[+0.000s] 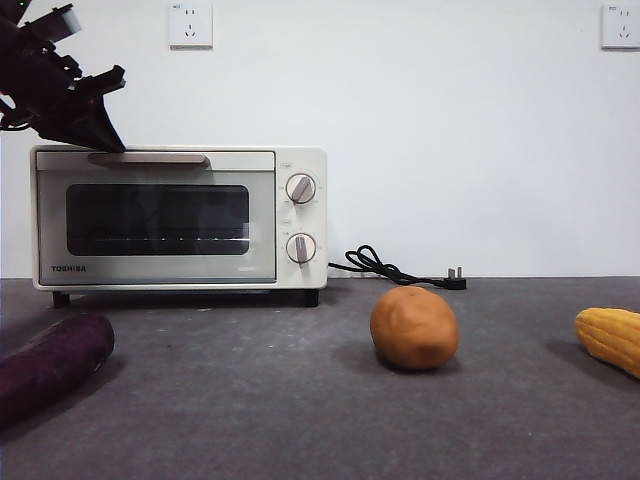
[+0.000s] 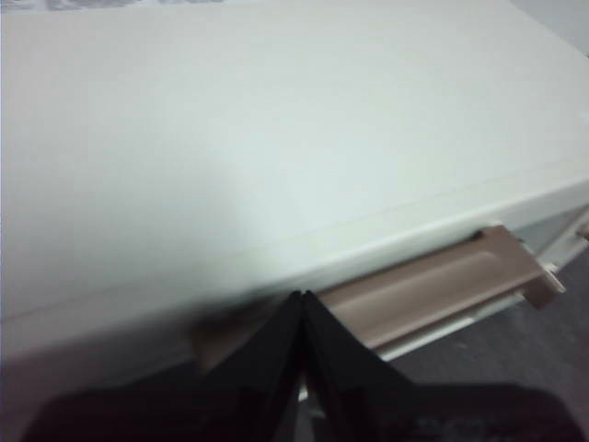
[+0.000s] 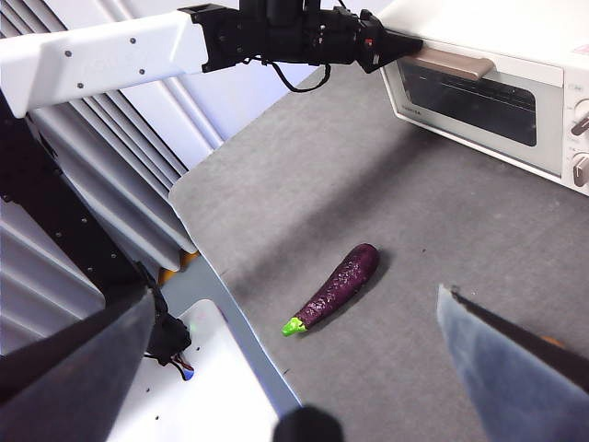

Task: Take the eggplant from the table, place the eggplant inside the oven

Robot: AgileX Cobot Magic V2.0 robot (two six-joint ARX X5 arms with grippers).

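- Two white wall sockets (image 1: 190, 24) sat high on a plain white wall behind the dark grey counter (image 1: 300, 400).
- On the counter stood the cream oven (image 1: 180, 215), door closed, with a black power cord (image 1: 395, 268) lying unplugged beside it.
- Lying apart in front of it were the eggplant (image 3: 333, 286) to one side, a potato (image 1: 414, 327) in the middle and a corn cob (image 1: 610, 338) at the far side.
- The left wrist view showed the left gripper (image 2: 304, 299) with jaws pressed together, tips at the oven's beige handle (image 2: 433, 290).
- Only the right wrist view showed the eggplant's green stem, pointing away from the oven; the right gripper (image 3: 304, 368) hung high above with jaws spread wide, holding nothing.
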